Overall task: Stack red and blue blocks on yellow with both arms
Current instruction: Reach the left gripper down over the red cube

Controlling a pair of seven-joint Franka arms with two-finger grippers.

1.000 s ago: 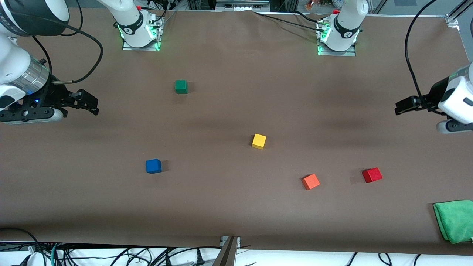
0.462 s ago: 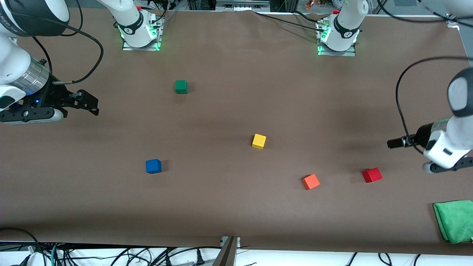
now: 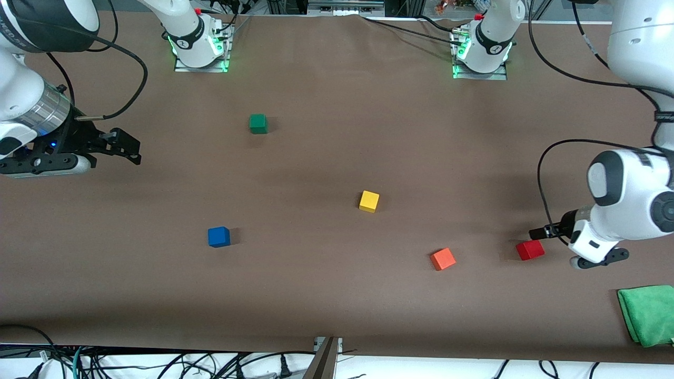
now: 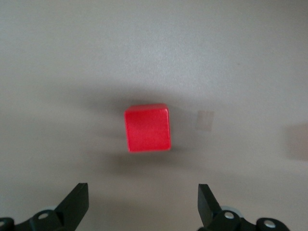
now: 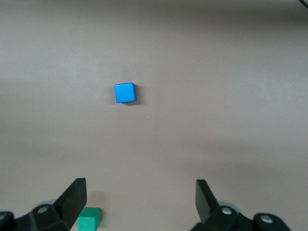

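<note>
From the front, the left gripper (image 3: 538,232) hangs by the red block (image 3: 529,249), far from the yellow block (image 3: 369,201); the right gripper (image 3: 124,145) waits.

Left wrist: jaws spread; they likely must descend.

Right wrist: jaws spread, blue block (image 5: 125,93) untouched.

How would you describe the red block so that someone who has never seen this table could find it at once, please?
Start at the green cloth at the left arm's end of the brown table. Farther from the front camera than the cloth, the open left gripper hangs just above the red block. Beside it sits the orange block, lighter in colour; the red one is deep red.
</note>
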